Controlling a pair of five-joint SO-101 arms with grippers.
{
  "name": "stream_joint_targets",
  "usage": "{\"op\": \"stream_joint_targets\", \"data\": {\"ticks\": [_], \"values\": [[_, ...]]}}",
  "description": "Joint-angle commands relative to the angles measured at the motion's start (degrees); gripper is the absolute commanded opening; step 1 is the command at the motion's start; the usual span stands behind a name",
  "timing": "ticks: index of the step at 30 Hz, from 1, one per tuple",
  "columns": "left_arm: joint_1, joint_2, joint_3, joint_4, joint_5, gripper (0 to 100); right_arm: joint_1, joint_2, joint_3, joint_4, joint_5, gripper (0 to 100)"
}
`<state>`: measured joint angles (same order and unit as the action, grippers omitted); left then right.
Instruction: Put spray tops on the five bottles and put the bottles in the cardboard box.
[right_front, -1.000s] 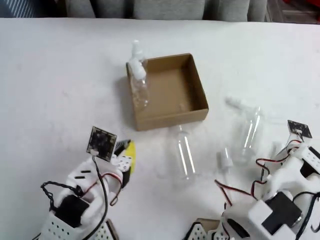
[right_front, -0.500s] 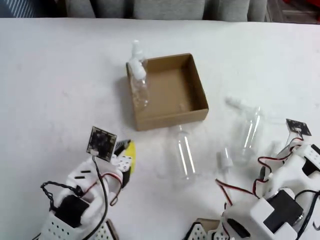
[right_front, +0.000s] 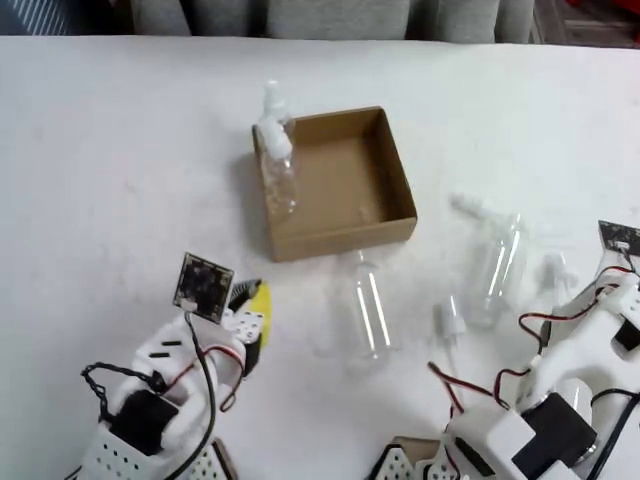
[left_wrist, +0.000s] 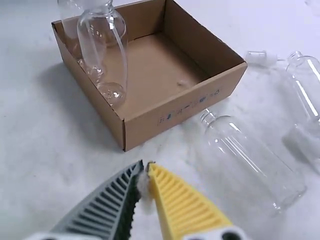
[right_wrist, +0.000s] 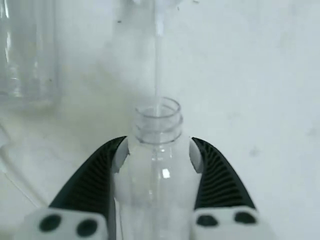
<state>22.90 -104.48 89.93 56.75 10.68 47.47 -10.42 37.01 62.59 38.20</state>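
So the right gripper (right_wrist: 157, 150) has its two black fingers (right_wrist: 95, 180) clamped on a clear open bottle (right_wrist: 158, 120). It's grabbing it just under the threaded neck, and there's no top on it. Just past the neck there's a thin white tube (right_wrist: 157, 60) lined up with the opening, can't tell if the tip is actually inside. The tube runs off toward a loose spray top (right_front: 553, 268) lying on the white table (right_front: 120, 150) near that arm.

The left gripper (left_wrist: 145, 172) has its grey and yellow fingers pressed together with nothing between them. It sits low over the table, a bit short of the cardboard box (left_wrist: 185, 107).

The box is open on top, about mid-table. Two capped bottles are in it, leaning along the wall on the left arm's side. Their spray heads poke out over the far corner.

A second bare bottle (right_front: 370, 310) lies on the table just in front of the box, neck pointing at it and no top. Over toward the right arm lies a third bottle (right_front: 498, 265) with a white sprayer (right_front: 468, 207) at its neck end. Can't tell if that one's screwed on or just sitting there. A small white pump piece (right_front: 452, 322) lies between those two bottles, down near their bases.
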Motion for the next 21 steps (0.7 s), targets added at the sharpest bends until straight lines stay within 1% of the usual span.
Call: {"op": "stream_joint_targets", "data": {"ticks": [1, 6, 11, 15, 18, 21], "values": [[0.4, -0.4, -0.4, -1.9, -0.3, 2, 1.8, -4.3, 0.0, 4.8, 4.9, 1.5], [0.3, -0.4, -0.6, -1.9, -0.3, 2, 5.1, -13.1, 0.1, 10.9, 9.8, 1.5], [-0.8, -0.4, -2.9, -0.5, -0.2, 2, 9.8, -22.5, 0.3, 17.7, 18.1, 1.5], [-3.4, -0.3, -7.4, 1.5, -0.2, 2, 14.8, -26.2, 0.3, 16.5, 20.9, 1.5], [-2.9, -0.1, -10.2, 3.3, -0.2, 2, 18.1, -25.4, 0.4, 13.9, 23.0, 1.5], [-2.9, 3.7, -13.1, 3.4, -0.2, 2, 21.9, -22.7, 1.0, 10.4, 26.1, 1.5]]}}
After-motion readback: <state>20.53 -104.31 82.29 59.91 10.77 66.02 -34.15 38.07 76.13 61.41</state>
